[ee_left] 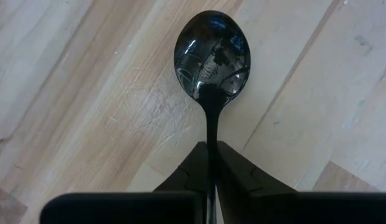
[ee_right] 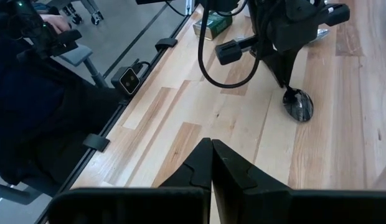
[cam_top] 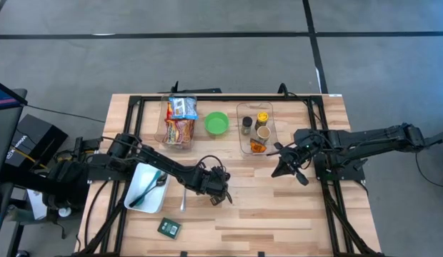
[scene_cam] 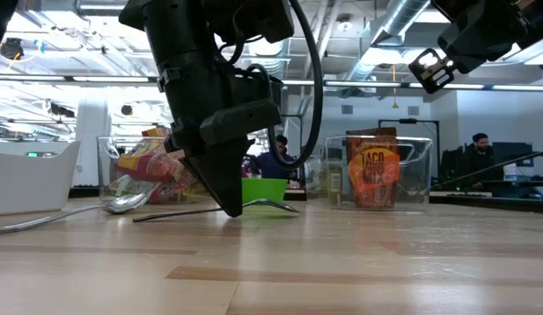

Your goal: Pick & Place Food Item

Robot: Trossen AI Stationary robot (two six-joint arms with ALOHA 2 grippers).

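Left wrist view is showing my left claw [ee_left: 211, 163] pinching shut on the thin handle of the black spoon [ee_left: 212, 55], whose bowl is lying on the bench [ee_left: 87, 93] in the middle, well to the right of the white bin [cam_top: 143, 187]. I am thinking a slow, level lift is best, because the thin handle could be slipping or twisting. My right claw [cam_top: 284, 166] is hanging shut and empty near the clear box [cam_top: 256, 128].
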